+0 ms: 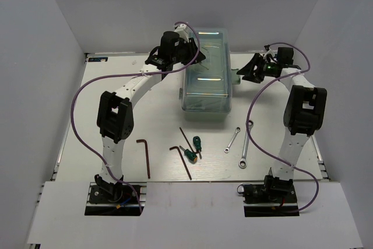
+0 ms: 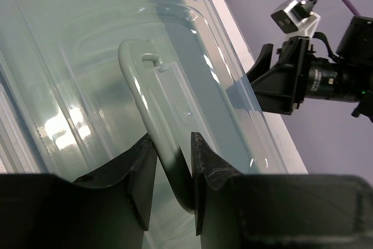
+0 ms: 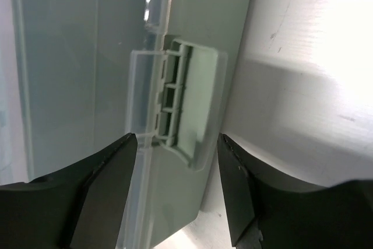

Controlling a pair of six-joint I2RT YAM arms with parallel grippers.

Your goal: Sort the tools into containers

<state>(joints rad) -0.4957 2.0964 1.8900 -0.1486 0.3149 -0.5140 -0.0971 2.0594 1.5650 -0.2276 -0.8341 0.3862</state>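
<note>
The closed toolbox [image 1: 207, 71] sits toward twelve o'clock on the table [image 1: 163, 115]. The left gripper [image 2: 173, 144] pinches the lid's handle [image 2: 140, 80]. At the box's three o'clock side, the right gripper [image 3: 178, 144] stands spread astride the latch [image 3: 195, 86], seemingly not quite touching it. The tools [image 1: 190, 154] lie loose on the table at the box's six o'clock.

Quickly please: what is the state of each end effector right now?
Left end effector: closed on the lid handle.
Right end effector: open, straddling the side latch, not gripping.
</note>
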